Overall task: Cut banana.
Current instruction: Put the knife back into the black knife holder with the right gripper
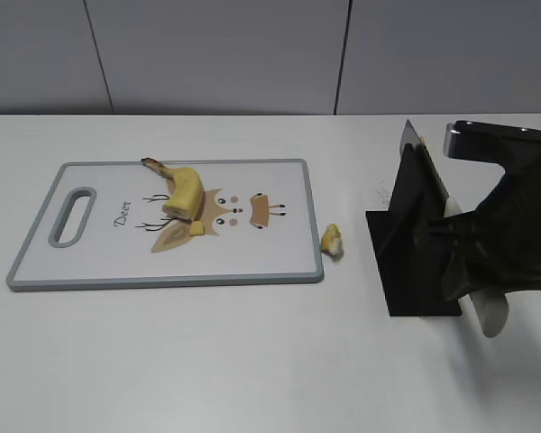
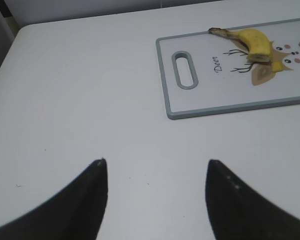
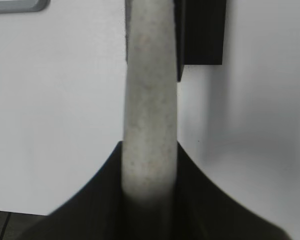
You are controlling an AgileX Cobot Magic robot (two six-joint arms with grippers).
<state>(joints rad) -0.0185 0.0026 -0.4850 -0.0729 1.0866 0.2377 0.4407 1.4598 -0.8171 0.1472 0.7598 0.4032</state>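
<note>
The banana point(image 1: 185, 189), short, curved and yellow with a dark stem and a flat cut end, lies on the upper middle part of the cutting board point(image 1: 99, 257). It also shows in the left wrist view point(image 2: 255, 42). My right gripper point(image 1: 482, 262) is shut on the knife's grey speckled handle point(image 3: 149, 100) at the black knife stand point(image 1: 415, 271), far right of the board. The blade point(image 1: 430, 167) rests along the stand. My left gripper point(image 2: 155, 165) is open and empty over bare table, left of the board point(image 2: 205, 95).
A small loose banana chunk point(image 1: 332, 241) lies on the table just right of the board. Another small yellow piece point(image 1: 198, 231) sits on the board below the banana. The board's handle slot point(image 1: 72, 216) is at its left end.
</note>
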